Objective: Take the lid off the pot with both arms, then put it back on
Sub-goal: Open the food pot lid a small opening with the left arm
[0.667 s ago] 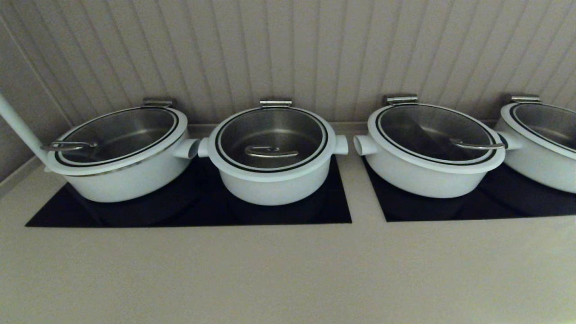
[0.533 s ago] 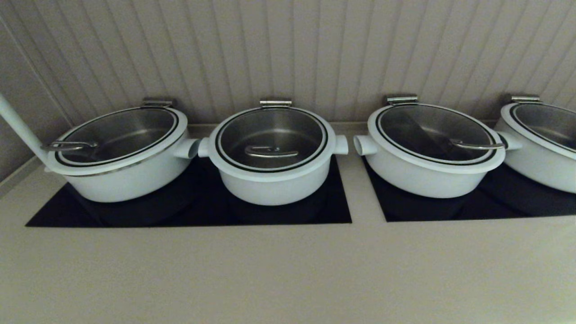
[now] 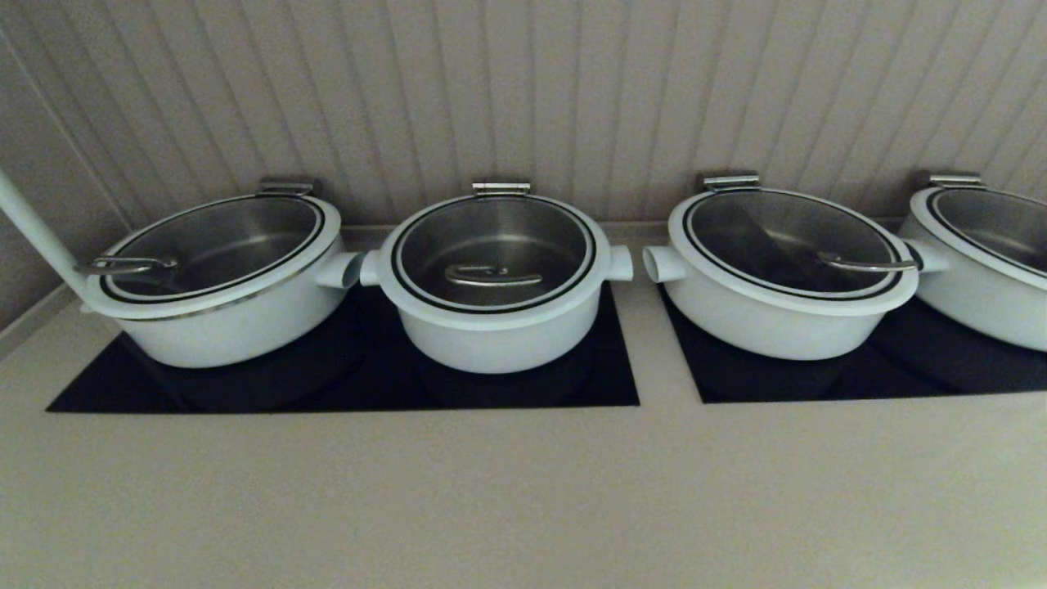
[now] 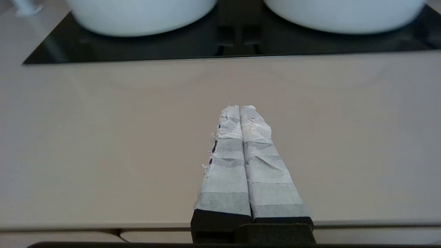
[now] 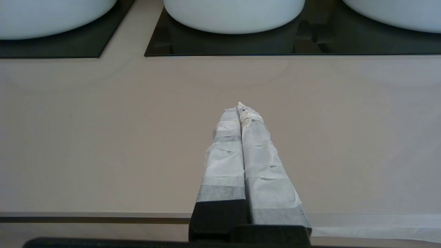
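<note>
The pot (image 3: 497,331) is the wide, shallow white one, second from the left on the black hob, with stub handles on both sides. The lid (image 3: 493,214) sits flat on it, its curved steel handle (image 3: 493,276) toward the front. Neither arm shows in the head view. My left gripper (image 4: 240,107) is shut and empty over the beige counter, well short of the pot's base (image 4: 344,15). My right gripper (image 5: 239,107) is shut and empty over the counter too, and the pot's base (image 5: 51,17) lies far ahead of it to one side.
A similar white pot (image 3: 221,315) stands to the left on the same hob (image 3: 343,393). Two more wide pots (image 3: 785,315) (image 3: 981,262) stand on the right hob. A ribbed wall runs behind them. A white pole (image 3: 37,233) leans at the far left.
</note>
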Available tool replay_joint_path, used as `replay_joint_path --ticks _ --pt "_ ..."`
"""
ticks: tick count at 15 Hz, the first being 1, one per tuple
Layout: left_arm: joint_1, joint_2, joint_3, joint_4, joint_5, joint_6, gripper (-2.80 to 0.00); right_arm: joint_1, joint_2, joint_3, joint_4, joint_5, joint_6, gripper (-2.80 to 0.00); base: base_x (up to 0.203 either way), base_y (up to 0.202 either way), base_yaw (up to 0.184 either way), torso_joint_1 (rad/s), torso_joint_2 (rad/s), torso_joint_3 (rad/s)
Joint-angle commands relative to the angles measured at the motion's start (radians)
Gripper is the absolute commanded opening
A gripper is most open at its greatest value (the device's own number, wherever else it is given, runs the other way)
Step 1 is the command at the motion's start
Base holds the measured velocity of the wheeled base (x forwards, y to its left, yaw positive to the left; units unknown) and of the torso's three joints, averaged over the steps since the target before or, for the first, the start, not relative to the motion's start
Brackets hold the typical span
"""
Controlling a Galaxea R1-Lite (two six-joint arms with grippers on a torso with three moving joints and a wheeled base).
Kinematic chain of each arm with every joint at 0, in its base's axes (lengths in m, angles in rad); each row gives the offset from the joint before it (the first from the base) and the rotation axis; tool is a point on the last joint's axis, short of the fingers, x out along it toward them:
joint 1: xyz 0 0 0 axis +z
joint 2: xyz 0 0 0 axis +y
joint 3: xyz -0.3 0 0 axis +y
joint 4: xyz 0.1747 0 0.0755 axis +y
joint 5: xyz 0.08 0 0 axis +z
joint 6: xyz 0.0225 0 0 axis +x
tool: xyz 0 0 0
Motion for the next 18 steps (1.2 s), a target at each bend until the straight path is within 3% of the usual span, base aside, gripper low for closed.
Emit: replay_joint_path --ticks 1,4,9,18 --pt "0.0 0.001 0.0 0.0 0.008 -0.006 -2.8 0.0 0.0 0.0 0.0 0.0 0.0 -2.8 0.0 0.0 0.0 0.0 0.0 0.0" --pt "0.0 0.001 -0.001 -0.046 -0.026 0.086 -2.8 0.0 0.0 0.0 0.0 0.0 0.0 -2.8 0.0 0.0 0.0 0.0 0.0 0.0" --pt "0.0 0.029 -0.141 -0.059 -0.237 0.091 -2.8 0.0 0.0 0.0 0.0 0.0 0.0 -2.8 0.0 0.0 0.0 0.0 0.0 0.0" --pt "-0.002 0.562 -0.502 -0.049 -0.498 0.106 -2.8 0.0 0.0 0.0 0.0 0.0 -0.001 -2.8 0.0 0.0 0.0 0.0 0.0 0.0"
